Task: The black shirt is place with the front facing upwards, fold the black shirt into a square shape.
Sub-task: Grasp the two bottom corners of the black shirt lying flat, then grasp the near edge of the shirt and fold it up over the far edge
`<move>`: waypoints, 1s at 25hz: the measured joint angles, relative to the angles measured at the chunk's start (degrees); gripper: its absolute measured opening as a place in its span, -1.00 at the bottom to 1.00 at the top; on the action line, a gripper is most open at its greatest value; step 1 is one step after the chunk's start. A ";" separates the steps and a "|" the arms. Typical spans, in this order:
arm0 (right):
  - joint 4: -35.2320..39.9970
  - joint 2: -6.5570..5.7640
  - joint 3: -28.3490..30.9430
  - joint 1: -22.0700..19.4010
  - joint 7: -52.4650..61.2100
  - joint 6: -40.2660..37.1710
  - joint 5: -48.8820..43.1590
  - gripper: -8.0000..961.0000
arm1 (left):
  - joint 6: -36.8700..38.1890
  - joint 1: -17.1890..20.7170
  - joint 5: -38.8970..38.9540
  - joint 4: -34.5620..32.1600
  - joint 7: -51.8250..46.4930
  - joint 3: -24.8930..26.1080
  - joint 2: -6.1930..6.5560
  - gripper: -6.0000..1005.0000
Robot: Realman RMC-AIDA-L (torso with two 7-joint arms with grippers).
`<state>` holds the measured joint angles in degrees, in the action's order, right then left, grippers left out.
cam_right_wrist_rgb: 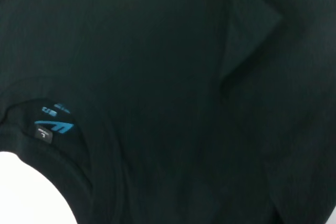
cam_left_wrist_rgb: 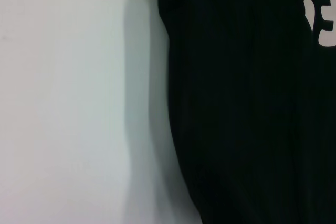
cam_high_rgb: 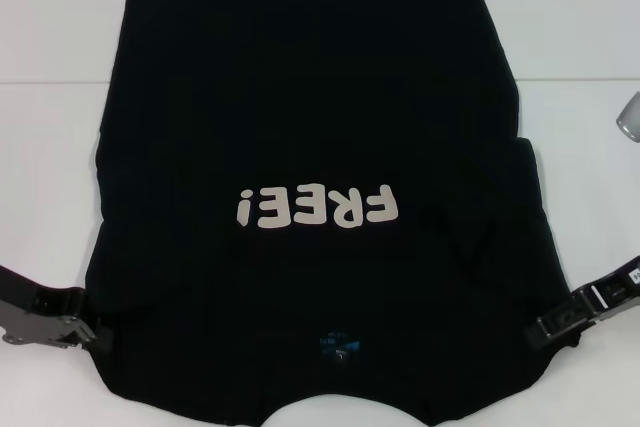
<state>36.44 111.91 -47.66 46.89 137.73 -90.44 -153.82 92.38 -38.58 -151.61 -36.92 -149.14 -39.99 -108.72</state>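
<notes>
Head view: the shirt (cam_high_rgb: 300, 127) lies front up on the white tabletop (cam_high_rgb: 60, 27), collar nearest the robot, white "FREE!" (cam_high_rgb: 315, 207) lettering mid-chest, blue label (cam_high_rgb: 338, 345) at the neck. The left claw (cam_high_rgb: 98, 332) and right claw (cam_high_rgb: 535, 332) sit at its side edges; whether they are apart or together I cannot tell.

Left wrist view: black cloth edge against tabletop.

Right wrist view: collar, label, a folded crease.

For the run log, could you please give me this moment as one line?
black shirt: flat, FREE! lettering up, collar near robot | left gripper: at shirt's left edge | right gripper: at right edge | table
</notes>
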 joint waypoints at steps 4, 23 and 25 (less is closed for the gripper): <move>-0.06 0.52 -0.24 0.57 -0.08 0.00 0.00 0.86 | 0.01 0.01 0.00 0.00 0.09 0.00 0.02 -0.93; 0.32 0.94 -2.72 1.40 0.42 0.10 -0.43 -0.05 | 0.08 -0.18 0.00 0.00 1.31 0.06 -0.08 -0.93; 0.30 0.94 -2.72 1.50 0.43 0.10 -0.43 -0.22 | 0.09 -0.18 0.01 0.00 1.36 0.07 -0.08 -0.93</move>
<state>36.75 112.85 -50.38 48.39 138.16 -90.35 -154.25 92.46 -38.76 -151.60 -36.92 -147.78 -39.92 -108.81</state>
